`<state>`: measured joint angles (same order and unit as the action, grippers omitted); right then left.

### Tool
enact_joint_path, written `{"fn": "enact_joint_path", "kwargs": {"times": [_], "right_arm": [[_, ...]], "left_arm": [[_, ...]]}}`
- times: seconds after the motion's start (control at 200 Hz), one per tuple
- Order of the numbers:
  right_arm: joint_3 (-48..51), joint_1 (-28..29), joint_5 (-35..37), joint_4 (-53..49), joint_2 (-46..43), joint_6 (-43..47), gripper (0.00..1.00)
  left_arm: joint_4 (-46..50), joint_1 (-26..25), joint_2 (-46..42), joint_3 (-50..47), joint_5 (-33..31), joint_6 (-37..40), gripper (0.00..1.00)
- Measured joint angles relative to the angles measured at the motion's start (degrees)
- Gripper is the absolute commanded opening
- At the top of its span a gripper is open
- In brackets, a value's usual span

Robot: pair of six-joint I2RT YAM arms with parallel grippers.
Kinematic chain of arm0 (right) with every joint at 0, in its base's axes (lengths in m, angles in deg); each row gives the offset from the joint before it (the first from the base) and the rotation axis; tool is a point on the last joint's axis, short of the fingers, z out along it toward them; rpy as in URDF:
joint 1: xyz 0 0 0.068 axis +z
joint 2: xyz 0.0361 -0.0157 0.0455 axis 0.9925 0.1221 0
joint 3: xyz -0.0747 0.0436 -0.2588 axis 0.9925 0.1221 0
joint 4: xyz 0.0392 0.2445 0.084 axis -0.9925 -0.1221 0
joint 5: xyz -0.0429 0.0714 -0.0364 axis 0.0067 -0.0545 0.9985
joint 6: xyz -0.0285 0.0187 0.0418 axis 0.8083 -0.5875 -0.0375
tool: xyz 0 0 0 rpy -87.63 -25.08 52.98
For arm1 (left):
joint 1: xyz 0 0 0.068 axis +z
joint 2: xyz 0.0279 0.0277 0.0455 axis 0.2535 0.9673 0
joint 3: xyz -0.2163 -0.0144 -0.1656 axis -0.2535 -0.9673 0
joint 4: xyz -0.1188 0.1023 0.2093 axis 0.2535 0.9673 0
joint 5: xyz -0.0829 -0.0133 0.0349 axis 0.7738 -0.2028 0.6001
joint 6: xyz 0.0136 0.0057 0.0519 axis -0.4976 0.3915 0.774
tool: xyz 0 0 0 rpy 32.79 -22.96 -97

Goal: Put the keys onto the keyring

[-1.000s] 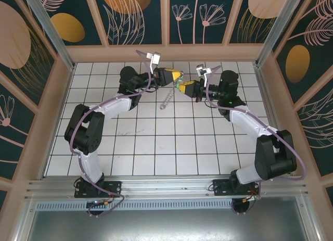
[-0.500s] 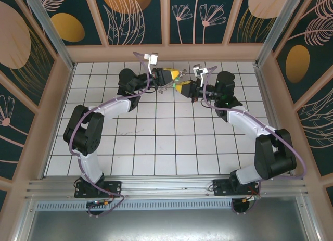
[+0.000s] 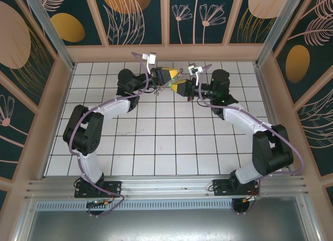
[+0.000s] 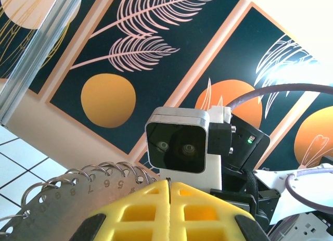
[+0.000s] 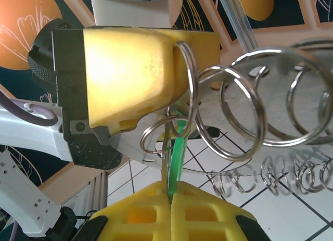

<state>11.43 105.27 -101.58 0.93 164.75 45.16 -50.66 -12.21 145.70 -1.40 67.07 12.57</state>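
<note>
Both grippers meet in the air over the far middle of the tiled floor. My left gripper (image 3: 175,73) (image 4: 170,182) is shut on the keyring (image 4: 57,210) (image 5: 276,59), a thin flat loop stamped with numbers and fringed with silvery split rings. My right gripper (image 3: 173,85) (image 5: 170,191) is shut on the key (image 5: 179,147), whose bright green part sticks up from between the pads. The key reaches into a small split ring (image 5: 156,127) just under the left gripper's yellow finger (image 5: 130,69). I cannot tell whether it is threaded through.
The white tiled floor (image 3: 156,142) lies well below both grippers. Patterned wall panels (image 3: 135,14) close off the back and sides. The right wrist's camera housing (image 4: 177,147) sits close in front of the left fingers.
The right gripper has moved slightly left until it meets the left gripper. The keyring, which hung down a second ago, is now lifted up between the two.
</note>
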Motion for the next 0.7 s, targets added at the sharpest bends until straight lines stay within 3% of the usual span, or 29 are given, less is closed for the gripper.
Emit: {"fn": "enact_joint_path", "kwargs": {"times": [0.13, 0.19, 0.255, 0.31, 0.44, 0.701], "right_arm": [[0.0, 0.1, 1.1, -1.6, -0.2, 1.0, 0.18], [0.2, 0.4, 1.8, -2.3, -0.8, 1.8, 0.16], [1.7, 0.7, 2.9, -3.1, -2.5, 2.1, 0.08], [3.7, 0.9, 3.9, -3.5, -4.7, 2.4, 0.08], [7.1, 0.5, 5.4, -5.0, -9.6, 2.5, 0.35], [12.2, -1.0, 8.6, -9.1, -18.1, 4.5, 0.36]], "left_arm": [[0.1, 0.0, 0.0, -0.3, 0.0, 0.0, 0.0], [0.0, -0.3, 0.0, -0.3, 0.0, -0.2, 0.0], [-0.2, -0.7, 0.0, -0.3, 0.0, -0.3, 0.0], [-0.2, -0.9, 0.0, -0.3, 0.4, -0.7, 0.0], [-1.3, -1.4, 0.0, -0.4, 1.1, -1.6, 0.0], [-3.0, -1.4, 0.0, -0.4, 1.1, -2.4, 0.0]]}}
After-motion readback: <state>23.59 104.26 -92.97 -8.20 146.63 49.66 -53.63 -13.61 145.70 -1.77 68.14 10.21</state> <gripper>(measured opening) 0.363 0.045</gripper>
